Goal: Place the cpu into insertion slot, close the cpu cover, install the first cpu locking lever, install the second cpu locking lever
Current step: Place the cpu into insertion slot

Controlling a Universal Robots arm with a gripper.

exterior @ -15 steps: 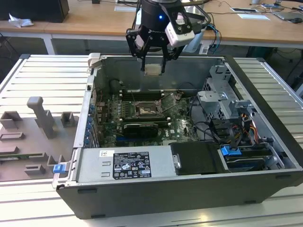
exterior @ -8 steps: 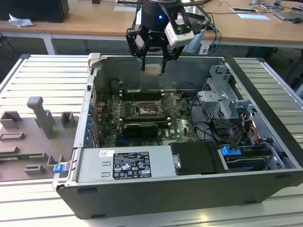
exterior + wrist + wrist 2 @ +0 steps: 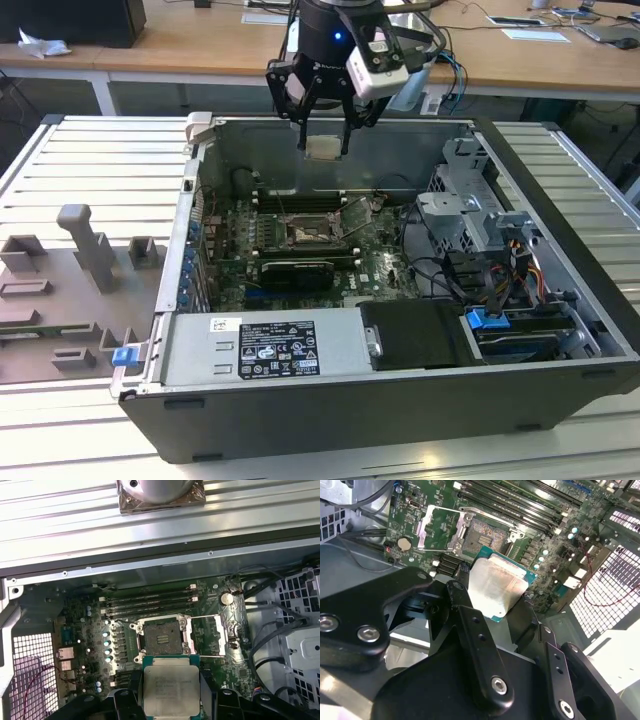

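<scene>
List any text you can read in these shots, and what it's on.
No text is readable.
White label on the grey housing inside the computer case: print too small.
Top of the cpu, held in the gripper: faint printed lines, blurred.
Motherboard: markings too small.

It was a robotics lab or test workshop: below the claw [image 3: 325, 148] an opened computer tower [image 3: 330, 420] lay on a ribbed aluminium desk [image 3: 90, 170], grey fixtures [image 3: 85, 250] stood off to its side, and wooden office desks [image 3: 180, 45] with papers [image 3: 535, 33] stood beyond it.
</scene>
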